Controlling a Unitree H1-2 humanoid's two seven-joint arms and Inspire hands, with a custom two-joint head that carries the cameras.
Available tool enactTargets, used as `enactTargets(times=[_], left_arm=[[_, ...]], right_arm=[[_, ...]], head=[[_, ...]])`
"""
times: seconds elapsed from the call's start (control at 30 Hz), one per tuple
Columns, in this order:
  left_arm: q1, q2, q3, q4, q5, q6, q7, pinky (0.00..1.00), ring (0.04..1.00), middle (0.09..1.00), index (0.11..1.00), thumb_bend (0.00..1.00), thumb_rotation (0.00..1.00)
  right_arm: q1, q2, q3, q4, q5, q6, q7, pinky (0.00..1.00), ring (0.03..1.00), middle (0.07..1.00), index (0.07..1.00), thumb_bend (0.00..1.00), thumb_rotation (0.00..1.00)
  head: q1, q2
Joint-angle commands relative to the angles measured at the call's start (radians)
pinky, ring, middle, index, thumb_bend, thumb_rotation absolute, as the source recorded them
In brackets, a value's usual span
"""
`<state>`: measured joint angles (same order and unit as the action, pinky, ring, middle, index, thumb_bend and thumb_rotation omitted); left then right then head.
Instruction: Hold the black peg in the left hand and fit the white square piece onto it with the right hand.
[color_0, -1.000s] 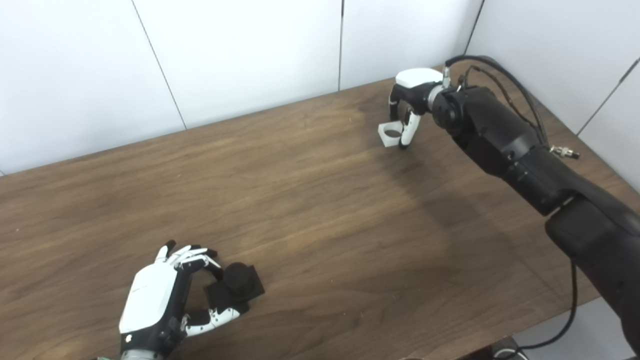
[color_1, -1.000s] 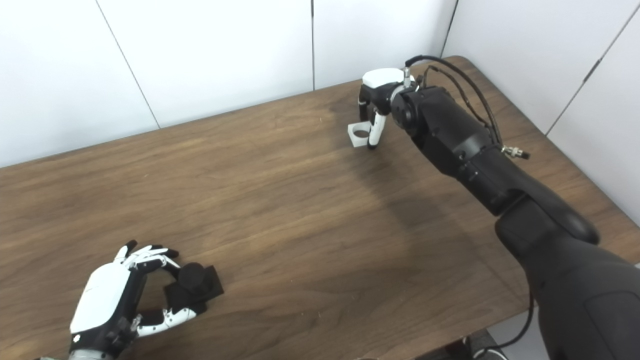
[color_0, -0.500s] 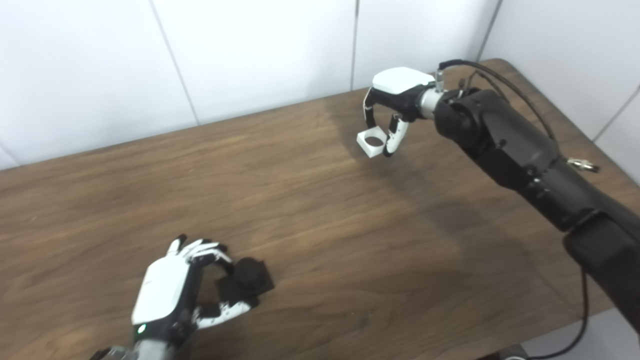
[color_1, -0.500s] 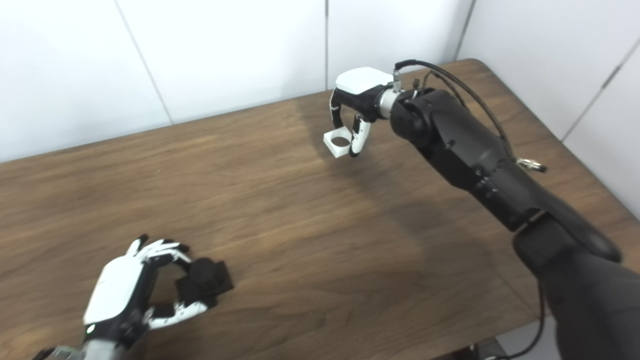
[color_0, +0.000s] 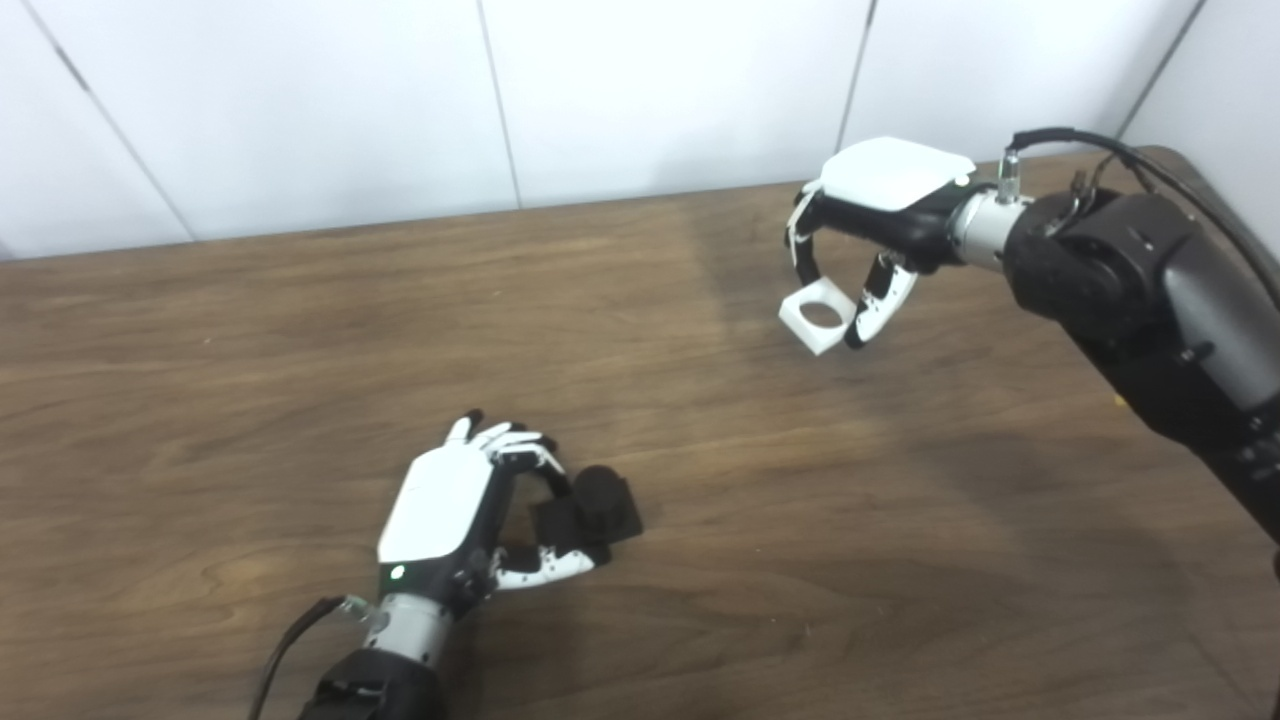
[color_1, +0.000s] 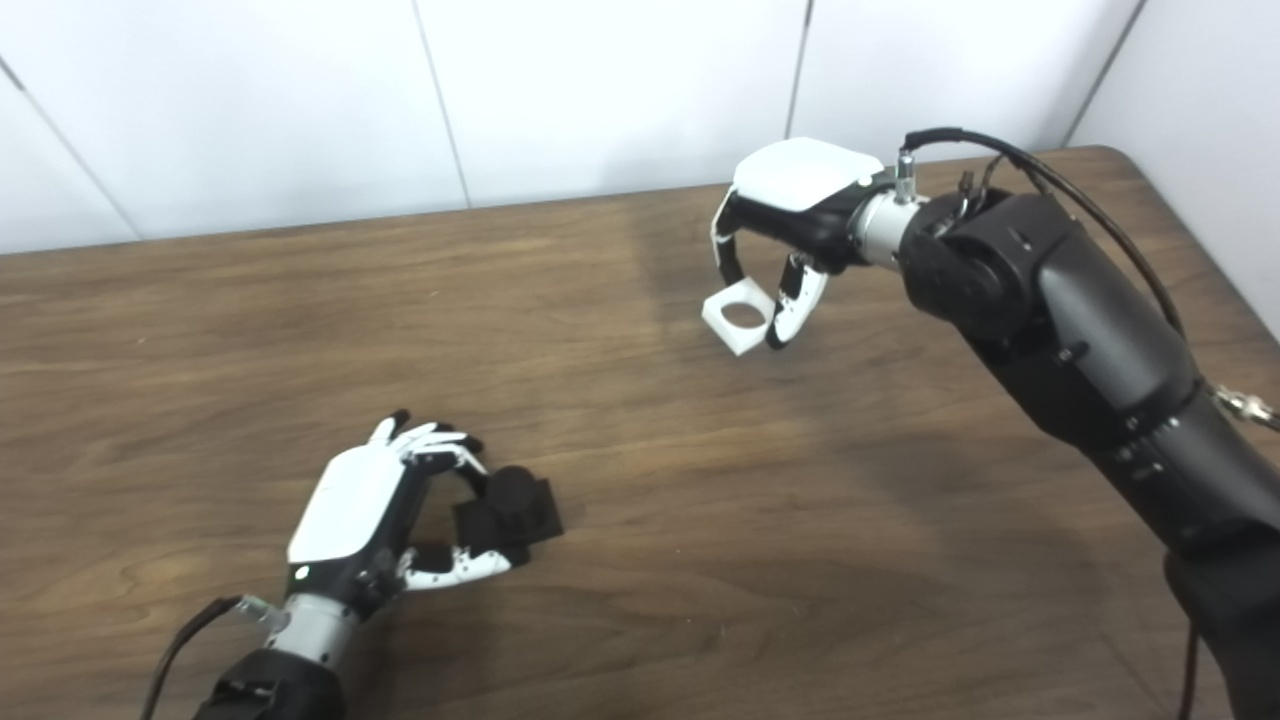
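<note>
Fingers and thumb of my left hand (color_0: 450, 510) were curled around the black peg (color_0: 590, 508), whose square base lay at the near part of the wooden table (color_0: 300, 330); whether the base touched the wood or sat just above it, I could not tell. The peg's round stub pointed upward. My right hand (color_0: 880, 210) was raised over the far right part of the table, palm down, pinching the white square piece (color_0: 818, 317) between fingertips and thumb. The piece hung tilted, its round hole facing up toward my cameras, clear of the tabletop. Peg and white piece were well apart. White wall panels (color_0: 650, 90) stood behind the table.
</note>
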<state>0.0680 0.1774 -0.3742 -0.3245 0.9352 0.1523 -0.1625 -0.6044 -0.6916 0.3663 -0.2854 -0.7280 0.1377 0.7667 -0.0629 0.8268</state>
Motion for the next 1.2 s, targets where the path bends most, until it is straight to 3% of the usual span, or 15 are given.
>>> enactTargets(times=[0.0, 0.2, 0.6, 1.17], left_arm=[[0.008, -0.007, -0.027, 0.026, 0.008, 0.005, -0.035, 1.00, 0.868, 0.770, 0.485, 0.52, 0.05], [0.004, -0.023, -0.035, 0.040, 0.015, 0.010, -0.026, 1.00, 0.871, 0.772, 0.485, 0.52, 0.05], [-0.009, -0.028, -0.051, 0.069, 0.020, 0.009, 0.000, 1.00, 0.869, 0.767, 0.485, 0.52, 0.05], [-0.018, -0.039, -0.064, 0.076, 0.030, 0.031, -0.002, 1.00, 0.871, 0.769, 0.485, 0.52, 0.05]], right_arm=[[-0.047, 0.003, -0.009, -0.054, 0.007, -0.019, 0.016, 0.82, 0.891, 0.765, 0.484, 0.52, 0.13], [-0.055, 0.055, 0.004, -0.115, 0.013, -0.037, 0.070, 0.84, 0.892, 0.757, 0.483, 0.52, 0.13], [-0.061, 0.185, 0.035, -0.231, -0.007, 0.004, 0.189, 0.85, 0.903, 0.766, 0.484, 0.52, 0.13], [-0.031, 0.285, 0.080, -0.237, -0.043, -0.019, 0.206, 0.86, 0.893, 0.752, 0.483, 0.52, 0.13]], head=[[0.018, 0.001], [0.047, 0.002], [0.053, 0.008], [0.057, 0.013]])
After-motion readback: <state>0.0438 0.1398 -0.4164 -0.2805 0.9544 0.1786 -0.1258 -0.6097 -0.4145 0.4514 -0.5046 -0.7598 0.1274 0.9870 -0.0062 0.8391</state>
